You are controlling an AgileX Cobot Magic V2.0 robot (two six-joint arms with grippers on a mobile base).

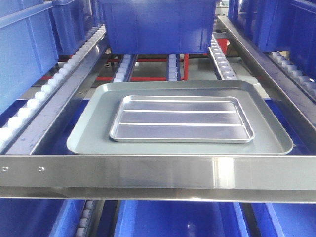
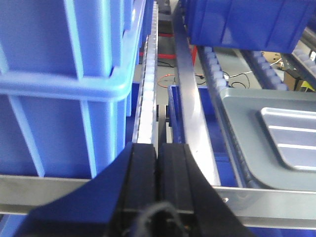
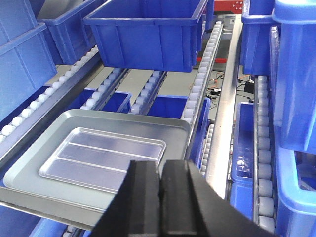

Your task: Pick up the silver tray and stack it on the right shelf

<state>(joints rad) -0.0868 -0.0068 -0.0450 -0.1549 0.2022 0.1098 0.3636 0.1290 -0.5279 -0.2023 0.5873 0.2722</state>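
While you look across the broad steel front bar [image 1: 158, 173] of the roller rack, you find the silver tray [image 1: 181, 119] lying flat inside the larger grey tray [image 1: 94, 128], which rests on the white rollers [image 1: 54, 81] just behind that bar, with a blue bin [image 1: 155, 24] further up the same lane. Your left tool [image 2: 158, 163] is clenched with its fingers pressed together, grasping nothing, above the rail beside another blue bin [image 2: 59, 84]. Your right tool [image 3: 161, 192] is likewise clenched on nothing, hanging near the grey tray's right corner.
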